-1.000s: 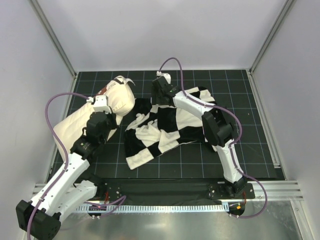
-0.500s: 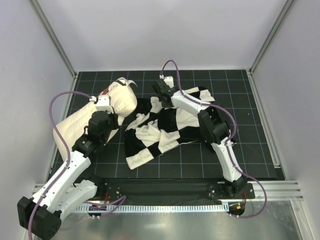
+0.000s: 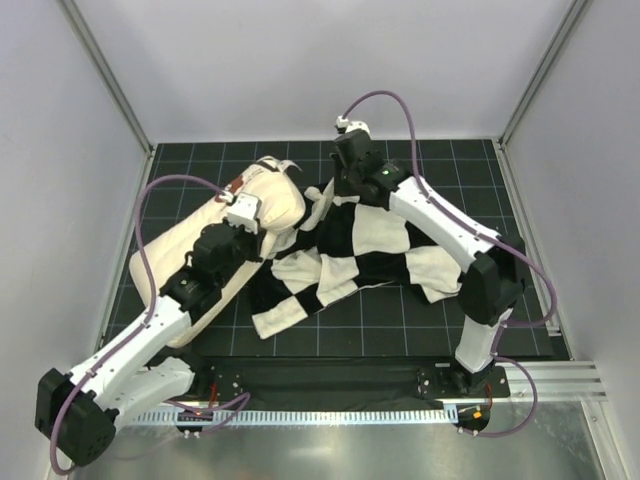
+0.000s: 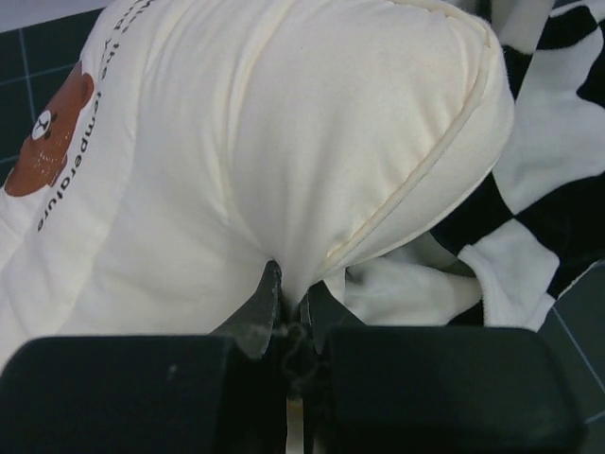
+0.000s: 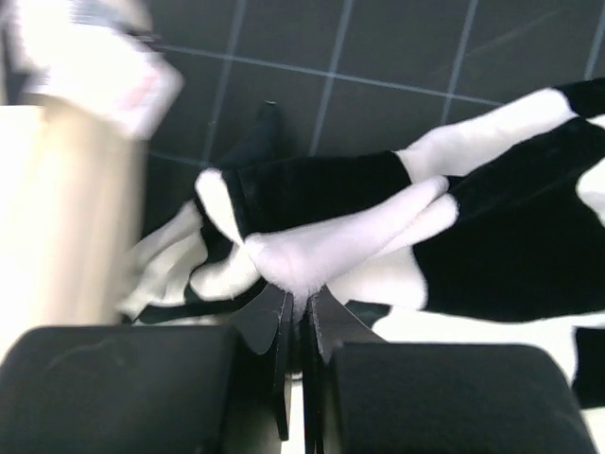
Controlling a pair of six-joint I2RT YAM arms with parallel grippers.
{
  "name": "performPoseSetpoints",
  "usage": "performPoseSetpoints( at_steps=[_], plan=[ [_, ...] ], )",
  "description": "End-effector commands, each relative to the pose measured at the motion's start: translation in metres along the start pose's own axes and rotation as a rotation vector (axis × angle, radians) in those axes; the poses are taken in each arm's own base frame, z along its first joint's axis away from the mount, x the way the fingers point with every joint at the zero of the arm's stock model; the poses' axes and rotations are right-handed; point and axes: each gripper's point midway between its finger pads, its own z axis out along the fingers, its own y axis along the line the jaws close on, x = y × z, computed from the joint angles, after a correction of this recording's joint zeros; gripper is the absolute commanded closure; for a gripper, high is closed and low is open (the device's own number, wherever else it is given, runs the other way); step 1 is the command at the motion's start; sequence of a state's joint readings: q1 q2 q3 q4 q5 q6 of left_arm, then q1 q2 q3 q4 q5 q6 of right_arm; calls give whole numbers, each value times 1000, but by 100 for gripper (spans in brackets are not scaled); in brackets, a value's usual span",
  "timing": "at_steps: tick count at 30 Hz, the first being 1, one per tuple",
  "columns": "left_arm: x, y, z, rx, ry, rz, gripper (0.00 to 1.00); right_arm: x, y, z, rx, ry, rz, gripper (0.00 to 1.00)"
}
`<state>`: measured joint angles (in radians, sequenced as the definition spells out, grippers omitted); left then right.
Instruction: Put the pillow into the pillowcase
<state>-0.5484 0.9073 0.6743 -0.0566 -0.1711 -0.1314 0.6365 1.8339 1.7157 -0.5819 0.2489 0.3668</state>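
Both pincers clamped tight on cloth.
Left gripper (image 4: pixel 288 295) pinches the pillow (image 4: pixel 284 123); right gripper (image 5: pixel 298 301) nips a white fold of the pillowcase (image 5: pixel 492 222).

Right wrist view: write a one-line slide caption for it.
Right tool shut on a white fold of the checkered pillowcase.

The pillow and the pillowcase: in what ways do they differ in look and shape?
The pillow is cream with a brown bear and lettering; the pillowcase is checked black and white. The pillow is plump and thick; the pillowcase lies limp and crumpled. Shared: shut jaws pinch each, the left gripper the pillow, the right gripper the pillowcase.
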Motion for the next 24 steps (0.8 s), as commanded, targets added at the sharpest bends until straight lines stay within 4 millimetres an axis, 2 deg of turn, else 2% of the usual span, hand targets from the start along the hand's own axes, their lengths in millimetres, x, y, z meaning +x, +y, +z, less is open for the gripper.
performPoseSetpoints(
  at_steps=[1,4,6,9,11,13,15,17,18,19,20,21,22,24],
  plan=[
    [-48,-42,3,163,-210,112,100,20,7,-20,-119,89,-23,96],
    [-32,-68,3,237,-197,236,100,27,13,-27,-239,126,-8,96],
    [-23,-79,3,262,-178,299,100,27,10,-28,-292,148,10,96],
    [1,-103,-1,307,-126,430,100,25,8,-23,-345,164,25,96],
    [22,-91,8,219,-43,500,100,21,9,-19,-402,170,40,96],
    [33,-85,15,169,7,532,100,16,11,-15,-454,173,55,85],
    [37,-55,27,-21,46,514,100,12,12,-7,-462,194,77,51],
    [35,-31,32,-142,66,458,100,12,12,-7,-453,209,91,41],
    [30,-11,36,-188,68,371,100,12,12,-8,-452,204,97,37],
    [29,-4,37,-193,68,316,100,20,11,-4,-444,201,107,35],
    [29,-5,40,-140,65,266,100,21,12,-6,-445,188,106,34],
    [22,13,40,-162,47,196,100,18,11,-12,-449,163,106,32],
    [21,19,41,-170,41,177,100,28,10,-10,-444,170,112,31],
    [20,29,43,-193,48,175,100,36,11,-13,-434,172,103,31]
  ],
)
